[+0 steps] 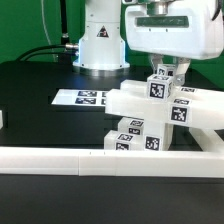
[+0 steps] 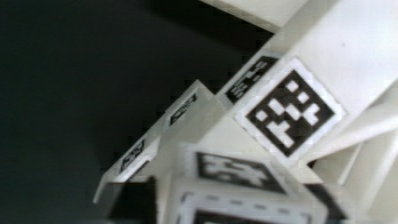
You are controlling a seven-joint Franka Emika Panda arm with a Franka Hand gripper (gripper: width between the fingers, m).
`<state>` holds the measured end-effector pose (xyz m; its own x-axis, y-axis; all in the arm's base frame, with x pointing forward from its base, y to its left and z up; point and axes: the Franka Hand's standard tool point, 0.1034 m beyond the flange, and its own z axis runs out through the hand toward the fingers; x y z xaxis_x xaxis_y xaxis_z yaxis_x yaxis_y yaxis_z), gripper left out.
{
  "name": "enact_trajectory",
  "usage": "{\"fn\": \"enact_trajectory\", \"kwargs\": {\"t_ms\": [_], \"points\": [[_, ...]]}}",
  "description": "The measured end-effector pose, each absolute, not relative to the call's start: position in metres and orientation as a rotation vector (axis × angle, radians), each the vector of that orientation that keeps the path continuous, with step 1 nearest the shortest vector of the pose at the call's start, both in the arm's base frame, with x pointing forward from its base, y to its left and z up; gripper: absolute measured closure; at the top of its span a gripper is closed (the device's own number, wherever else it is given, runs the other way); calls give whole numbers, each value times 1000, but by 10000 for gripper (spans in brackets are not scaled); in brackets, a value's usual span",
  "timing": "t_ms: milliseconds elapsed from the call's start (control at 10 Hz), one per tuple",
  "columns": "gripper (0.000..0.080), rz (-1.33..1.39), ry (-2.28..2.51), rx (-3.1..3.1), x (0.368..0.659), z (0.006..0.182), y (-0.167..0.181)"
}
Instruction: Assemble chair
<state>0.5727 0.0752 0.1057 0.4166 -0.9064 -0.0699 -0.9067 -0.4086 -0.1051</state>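
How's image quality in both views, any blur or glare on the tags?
Exterior view: evenly lit, no glare; the chair tags are small but readable and the marker board is sharp enough. Wrist view: very close, soft and slightly blurred; the big tag stays legible, edges elsewhere smear, left side dark.

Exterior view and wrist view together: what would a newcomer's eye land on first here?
First, the stack of chunky white chair parts with black-and-white square tags, toward the exterior view's right, right behind the long white border rail. The gripper sits directly over a tagged post on that stack. The wrist view is mostly white chair parts with several tags, one of them large, seen close up against the black table.
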Motion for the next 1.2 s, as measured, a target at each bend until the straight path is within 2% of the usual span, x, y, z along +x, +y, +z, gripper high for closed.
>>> {"fn": "enact_trajectory", "kwargs": {"t_ms": [100, 200, 300, 700, 1200], "points": [[360, 10, 1611, -2551, 573, 106, 76], [231, 1, 1456, -2652, 574, 108, 76], [172, -16, 1284, -2743, 577, 109, 76], [150, -36, 896, -2908, 576, 109, 75], [150, -25, 77, -3132, 576, 108, 76]]}}
